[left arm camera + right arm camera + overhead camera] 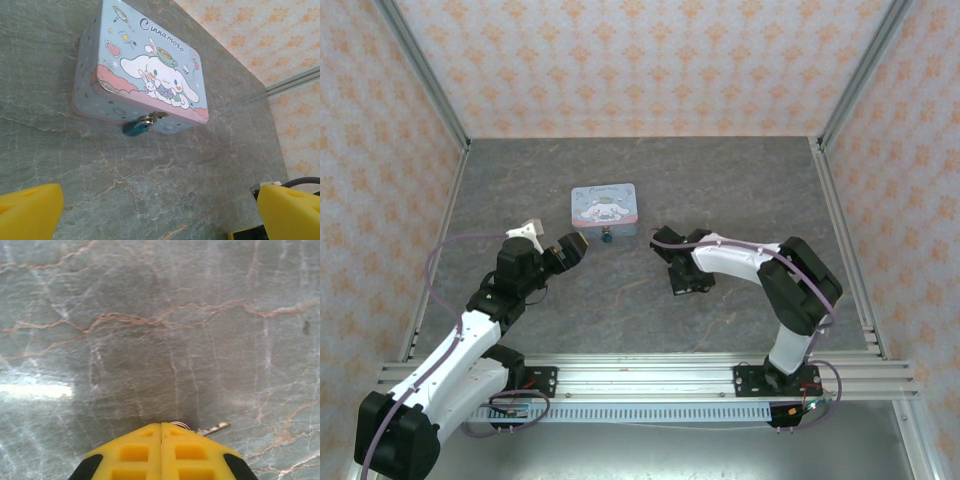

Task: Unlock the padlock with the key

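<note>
Right hand (161, 452) is low over the grey marbled tabletop (150, 315), yellow fingertips (135, 452) pressed flat together with just a seam between them. Key (215, 428) lies on the tabletop right at those tips. Its silvery blade pokes out to the right of them, and a bit of thin ring shows at the seam. Key head is hidden behind the tips, so can't tell if it is really pinched or only touched.

From the top view, the right hand (680, 282) points down, well right of the tin (603, 210) and apart from it.

Padlock (136, 128), dark teal, hangs on the clasp at the middle of the tin's (140, 65) near side, body resting on the tabletop, shackle through the latch. It looks closed. In the top view the padlock (606, 237) sits just below the tin's front edge.

Left hand (160, 215) is spread wide, one yellow fingertip (30, 212) at each lower corner of its wrist view, nothing between them. It faces the padlock but is apart from it. From the top the left hand (575, 247) is just left of the padlock, near the tin's front corner.
</note>
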{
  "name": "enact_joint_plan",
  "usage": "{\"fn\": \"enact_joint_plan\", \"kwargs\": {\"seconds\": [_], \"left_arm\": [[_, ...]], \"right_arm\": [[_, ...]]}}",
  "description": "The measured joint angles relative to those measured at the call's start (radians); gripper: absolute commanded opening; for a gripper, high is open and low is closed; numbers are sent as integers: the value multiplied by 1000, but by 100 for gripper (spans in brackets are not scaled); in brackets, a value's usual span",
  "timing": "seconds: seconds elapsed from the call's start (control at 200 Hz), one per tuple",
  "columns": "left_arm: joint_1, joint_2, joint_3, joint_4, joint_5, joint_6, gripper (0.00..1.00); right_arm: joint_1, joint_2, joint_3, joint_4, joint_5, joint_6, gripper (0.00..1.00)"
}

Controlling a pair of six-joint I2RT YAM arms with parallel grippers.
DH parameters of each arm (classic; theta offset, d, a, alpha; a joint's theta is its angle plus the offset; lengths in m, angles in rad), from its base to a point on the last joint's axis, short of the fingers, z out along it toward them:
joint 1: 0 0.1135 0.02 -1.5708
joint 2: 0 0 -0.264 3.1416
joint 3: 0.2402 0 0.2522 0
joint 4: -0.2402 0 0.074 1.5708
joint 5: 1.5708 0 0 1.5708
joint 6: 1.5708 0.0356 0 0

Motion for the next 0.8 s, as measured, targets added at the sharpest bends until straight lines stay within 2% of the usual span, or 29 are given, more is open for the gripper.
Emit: {"fn": "enact_joint_plan", "kwargs": {"seconds": [0.275, 0.55, 0.661, 0.801], "left_arm": [[0, 3, 16, -14, -3, 0, 99], [0, 11, 33, -32, -2, -13, 99], [0, 25, 39, -35, 1, -27, 99], [0, 29, 44, -35, 2, -30, 99]], "right_arm": [[-8, -28, -29, -4, 63, -22, 0], [-16, -137, -43, -7, 96, -63, 0], [-42, -154, -53, 1, 87, -50, 24], [-110, -222, -128, 34, 39, -10, 37]]}}
